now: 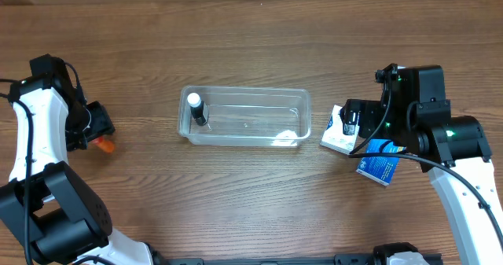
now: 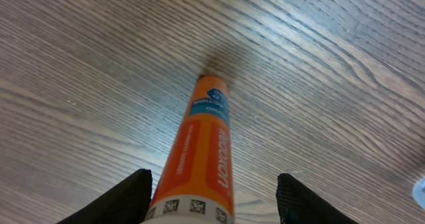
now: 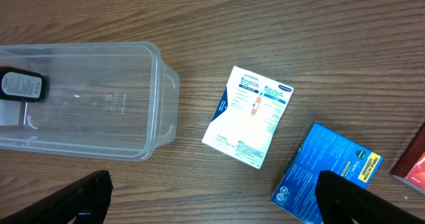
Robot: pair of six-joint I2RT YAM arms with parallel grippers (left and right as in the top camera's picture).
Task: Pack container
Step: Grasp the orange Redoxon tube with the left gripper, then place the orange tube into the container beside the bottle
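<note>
Two pincers: my left pincer [image 2: 214, 184] stands spread astride the orange tube [image 2: 206, 144], not clamped on it. My right pincer [image 3: 214, 181] hangs wide apart and bare above the surface [image 3: 199, 24].
Container: the clear container [image 1: 259, 115] lies well off to the right of my left pincer and just left of my right one. A small dark bottle [image 1: 196, 108] sits at the end farther from my right pincer.
Tube risk: the tube sits nearer one finger than the other, so an uneven close may roll or skew it. Gripped near its tail, the long nose could droop and catch the container's rim.
Box risk: the white box [image 3: 249, 124] and blue box [image 3: 325, 174] lie close together ahead of my right pincer. Coming down carelessly could shove one or pinch both.
Packing risk: a tube dropped in crooked may strike the bottle and leave no flat room for the boxes.
</note>
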